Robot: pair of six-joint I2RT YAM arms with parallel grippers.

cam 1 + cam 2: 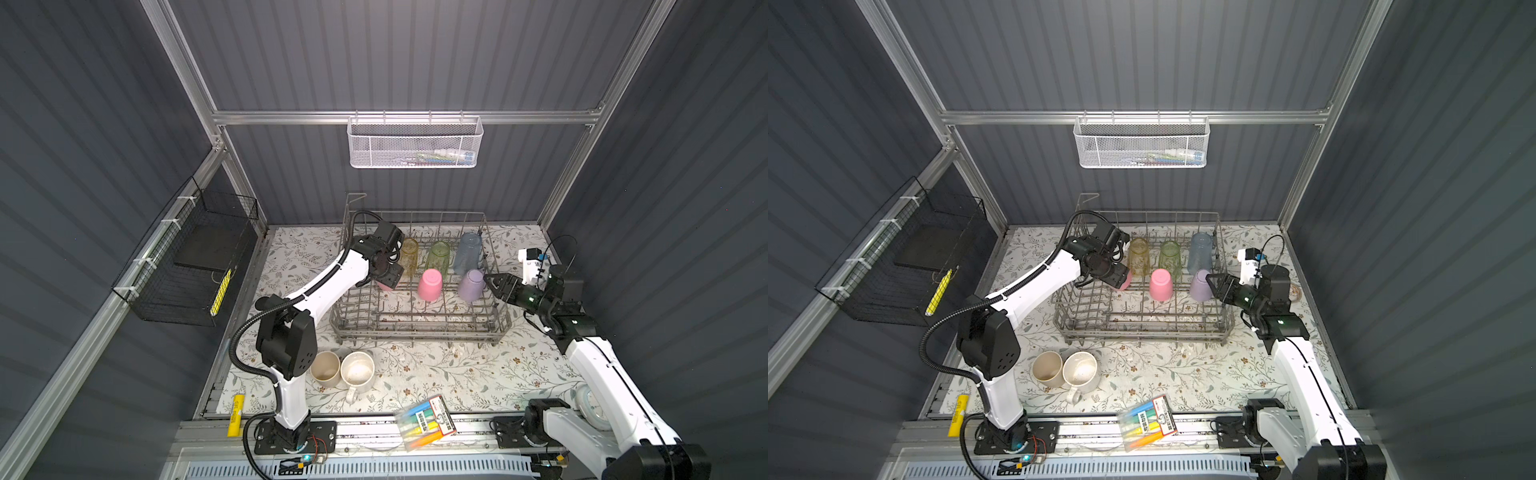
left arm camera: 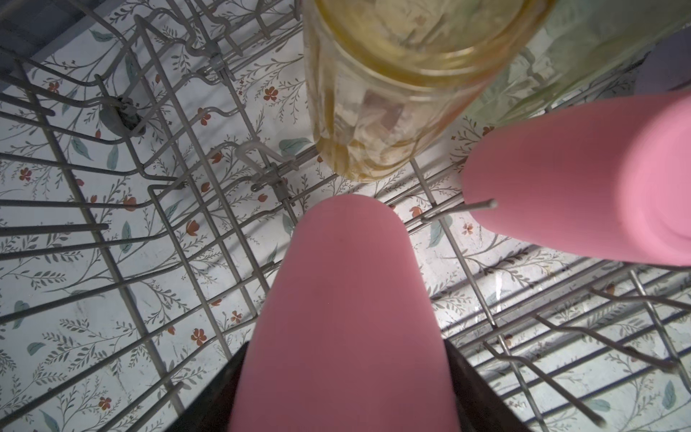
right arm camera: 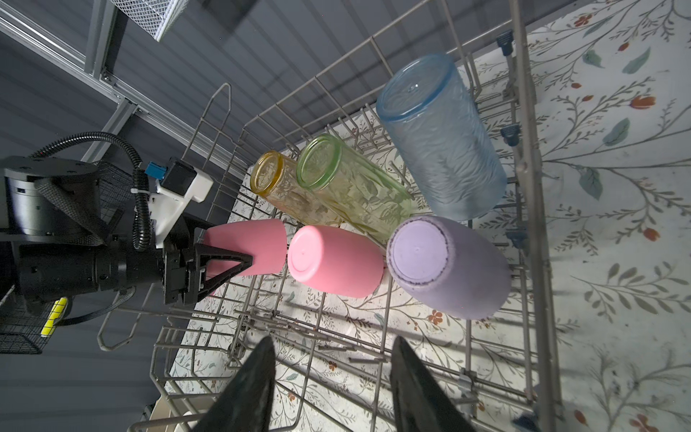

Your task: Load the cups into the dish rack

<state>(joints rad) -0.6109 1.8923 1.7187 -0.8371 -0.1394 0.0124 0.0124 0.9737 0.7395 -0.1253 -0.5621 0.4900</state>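
Pink matte tumbler (image 3: 258, 239), grey wire rack (image 1: 419, 328)

Dark grey ribbed wall panels (image 1: 395, 62) on three sides, aluminium rail (image 1: 291, 117) across the back. White mesh basket (image 1: 415, 145) hangs off it, black wire basket (image 1: 166, 307) on the left wall. Floral-print surface (image 1: 436, 374).

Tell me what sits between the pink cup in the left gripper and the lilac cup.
A second pink cup, upside down, between the gripped pink cup and the lilac cup; the right wrist view shows it, as do both top views.
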